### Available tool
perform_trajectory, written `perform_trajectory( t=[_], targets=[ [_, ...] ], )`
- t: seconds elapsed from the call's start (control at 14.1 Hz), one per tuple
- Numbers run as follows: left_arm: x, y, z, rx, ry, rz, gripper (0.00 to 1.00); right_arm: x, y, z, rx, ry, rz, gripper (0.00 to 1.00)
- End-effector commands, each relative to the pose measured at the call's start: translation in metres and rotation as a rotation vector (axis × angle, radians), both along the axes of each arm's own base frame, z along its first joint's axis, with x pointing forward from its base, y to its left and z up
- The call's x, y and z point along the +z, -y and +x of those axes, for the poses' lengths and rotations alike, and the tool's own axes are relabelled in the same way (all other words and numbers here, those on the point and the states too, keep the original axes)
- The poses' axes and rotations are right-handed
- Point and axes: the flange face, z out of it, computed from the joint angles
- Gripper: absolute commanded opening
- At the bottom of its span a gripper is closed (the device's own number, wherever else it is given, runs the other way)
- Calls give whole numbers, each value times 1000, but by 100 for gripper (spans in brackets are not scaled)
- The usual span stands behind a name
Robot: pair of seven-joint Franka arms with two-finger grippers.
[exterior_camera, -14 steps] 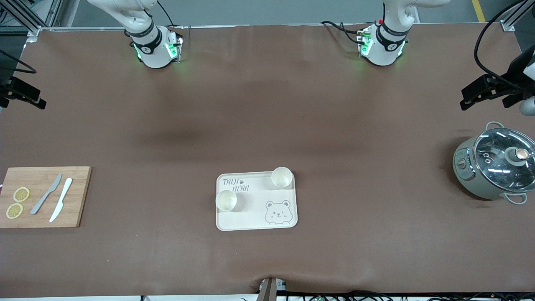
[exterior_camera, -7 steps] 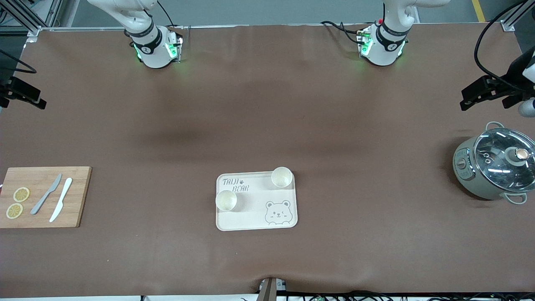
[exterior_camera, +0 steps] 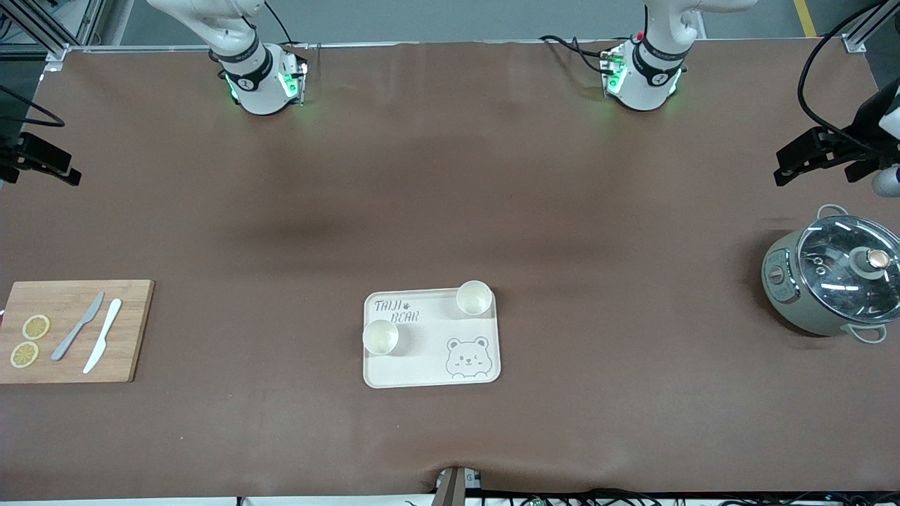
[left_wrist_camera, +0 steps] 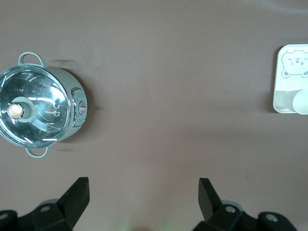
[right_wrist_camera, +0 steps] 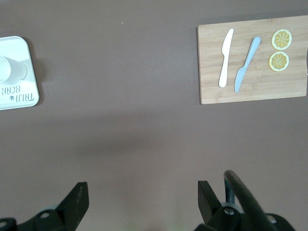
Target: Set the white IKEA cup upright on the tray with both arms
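Note:
The cream tray [exterior_camera: 422, 372] with "TAIJI BEAR" lettering and a bear face lies on the brown table, nearer to the front camera than the table's middle. Two white cups stand upright on it: one [exterior_camera: 474, 297] at the tray's corner toward the left arm's end, one [exterior_camera: 380, 336] at its edge toward the right arm's end. My left gripper [exterior_camera: 779, 169] is open and empty, held high over the table's left-arm end [left_wrist_camera: 143, 185]. My right gripper [exterior_camera: 70, 167] is open and empty over the right-arm end [right_wrist_camera: 143, 187]. The wrist views show the tray [left_wrist_camera: 288, 72] [right_wrist_camera: 21, 96] at their edges.
A grey-green pot with a glass lid [exterior_camera: 833, 281] stands at the left arm's end. A wooden cutting board [exterior_camera: 74, 330] at the right arm's end carries two knives [exterior_camera: 91, 336] and two lemon slices [exterior_camera: 29, 341].
The right gripper has shifted very slightly. The tray, the cups and the left gripper have not moved.

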Motion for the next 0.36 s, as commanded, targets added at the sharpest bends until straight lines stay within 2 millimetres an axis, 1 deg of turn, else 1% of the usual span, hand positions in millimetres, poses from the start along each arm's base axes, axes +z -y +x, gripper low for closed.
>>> perform_trajectory(
  t=[0.0, 0.28],
  targets=[
    [5, -3, -5, -14, 0, 0, 100, 0, 0, 2, -1, -7, -5, 100],
    [5, -4, -5, -13, 1, 3, 100, -3, 0, 4, -1, -13, -4, 100]
  ],
)
